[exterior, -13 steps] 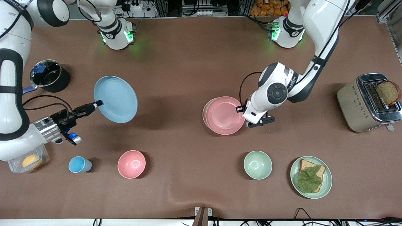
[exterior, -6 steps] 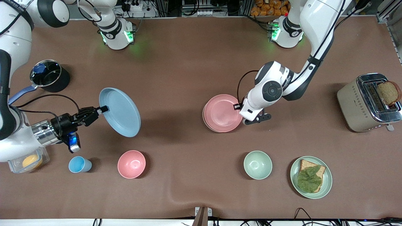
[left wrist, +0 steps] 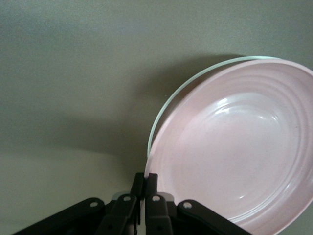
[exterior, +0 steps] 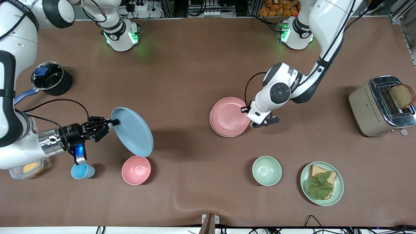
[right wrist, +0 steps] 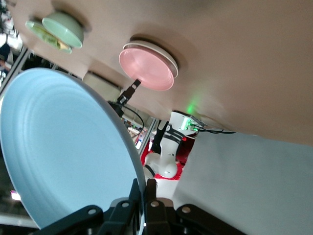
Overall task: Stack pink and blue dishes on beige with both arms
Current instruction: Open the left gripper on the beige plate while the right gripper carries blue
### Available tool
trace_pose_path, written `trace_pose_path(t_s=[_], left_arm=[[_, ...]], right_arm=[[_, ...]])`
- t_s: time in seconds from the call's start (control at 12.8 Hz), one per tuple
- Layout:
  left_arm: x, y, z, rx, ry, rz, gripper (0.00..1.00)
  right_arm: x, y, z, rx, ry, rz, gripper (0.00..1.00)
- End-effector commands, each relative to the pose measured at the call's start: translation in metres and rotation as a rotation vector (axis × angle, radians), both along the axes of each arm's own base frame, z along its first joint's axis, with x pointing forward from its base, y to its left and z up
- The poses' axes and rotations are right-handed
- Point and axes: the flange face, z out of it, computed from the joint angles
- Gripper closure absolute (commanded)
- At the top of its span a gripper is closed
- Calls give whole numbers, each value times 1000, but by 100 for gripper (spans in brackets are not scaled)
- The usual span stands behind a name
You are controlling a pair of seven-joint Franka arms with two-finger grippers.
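We see the brown table [exterior: 195,65] evenly lit from overhead, with soft shadows beside the dishes. Green base lights glow on the cloth. The toaster [exterior: 382,105] shows small chrome glints. The left wrist view is dimmer, greenish, the pink plate [left wrist: 234,152] faintly glossy.

The beige plate [exterior: 211,122] is almost wholly covered by the pink plate [exterior: 230,116]; only a thin sliver of rim peeks out. The left gripper's fingertips show beside its own wrist, at the right edge of the pink plate. The pink bowl [exterior: 136,170] loses a bit of rim under the tilted blue plate [exterior: 132,131]. A container [exterior: 31,167] is partly hidden by the right arm.
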Motion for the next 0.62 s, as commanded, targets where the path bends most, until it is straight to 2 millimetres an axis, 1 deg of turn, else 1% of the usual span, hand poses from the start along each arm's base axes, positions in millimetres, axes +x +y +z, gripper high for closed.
trace_pose_path(t_s=[0.0, 0.08, 0.16, 0.23, 0.31, 0.39, 0.47, 0.55], left_arm=[[-5, -7, 4, -1, -3, 85, 78], [-4, -8, 6, 1, -2, 108, 1], [-2, -8, 10, -2, -10, 110, 0], [4, -5, 27, -7, -40, 118, 0], [13, 2, 59, -14, -92, 133, 0], [22, 15, 94, -8, -149, 144, 0], [38, 40, 124, 2, -189, 173, 0], [50, 63, 150, 40, -215, 177, 0]], right_arm=[[1, 26, 14, -98, 65, -3, 100], [1, 36, 17, -153, 49, 29, 100], [-1, 50, 17, -204, 30, 57, 100], [-4, 64, 29, -261, -10, 76, 100], [-8, 80, 33, -318, -35, 112, 100], [-11, 91, 33, -348, -48, 138, 100], [-11, 95, 38, -349, -61, 136, 100], [-11, 96, 46, -350, -78, 130, 100]])
